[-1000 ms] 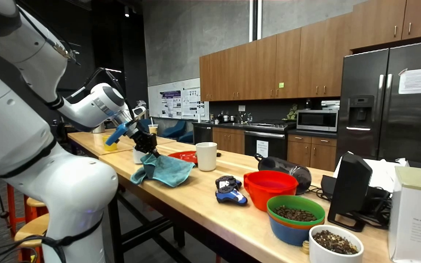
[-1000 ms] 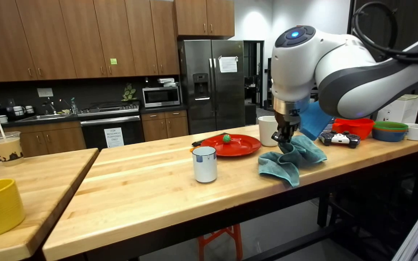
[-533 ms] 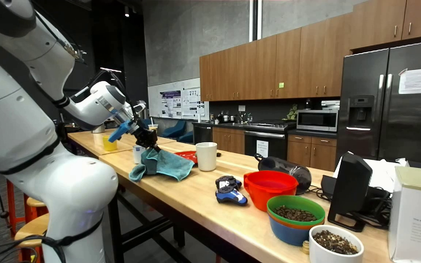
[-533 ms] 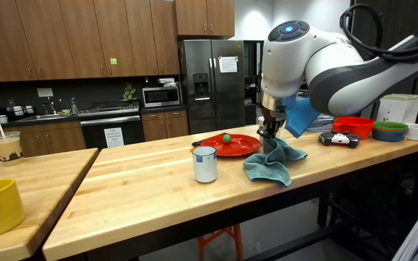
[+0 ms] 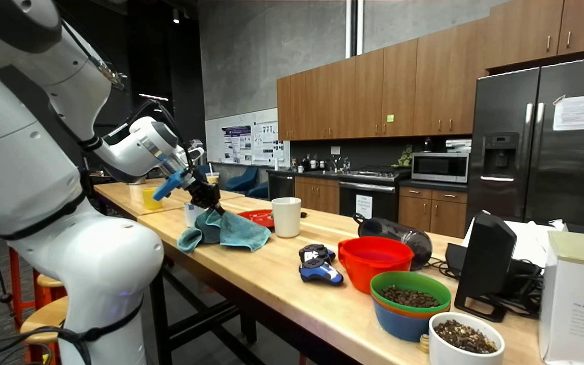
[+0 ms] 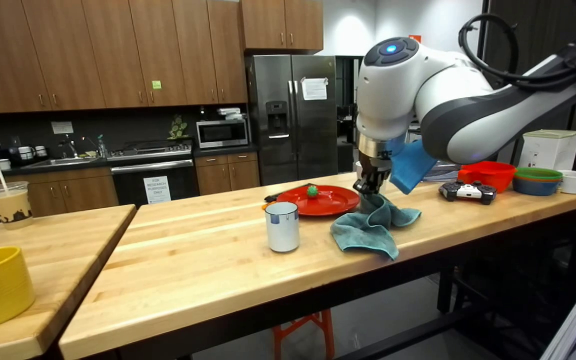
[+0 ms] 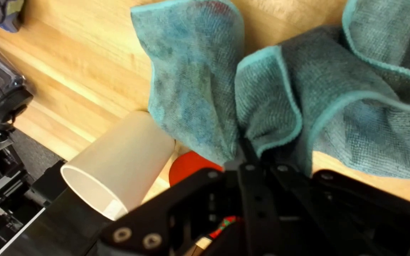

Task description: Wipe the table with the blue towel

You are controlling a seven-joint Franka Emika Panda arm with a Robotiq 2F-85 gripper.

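The blue-teal towel (image 5: 244,230) lies bunched and draped on the wooden table (image 5: 277,276), near its front edge. In an exterior view the towel (image 6: 368,232) spreads to both sides below the gripper (image 6: 367,190). In the wrist view the towel (image 7: 194,78) shows folds, with darker stains on one flap. My gripper (image 7: 258,154) is shut on a gathered fold of the towel, and its fingertips are partly hidden in the cloth. In an exterior view the gripper (image 5: 218,208) is tilted, just above the table.
A red plate (image 6: 335,197) and a cream cup (image 5: 287,218) stand close to the towel. A white enamel mug (image 6: 283,230) stands to one side. A game controller, a red bowl (image 5: 375,261), stacked bowls (image 5: 408,314) and a dark pitcher (image 5: 396,233) stand farther along.
The gripper has dragged the towel along the table toward the enamel mug and red plate. Most of this shift came in the first half second; the gripper is slightly lower now than half a second ago.
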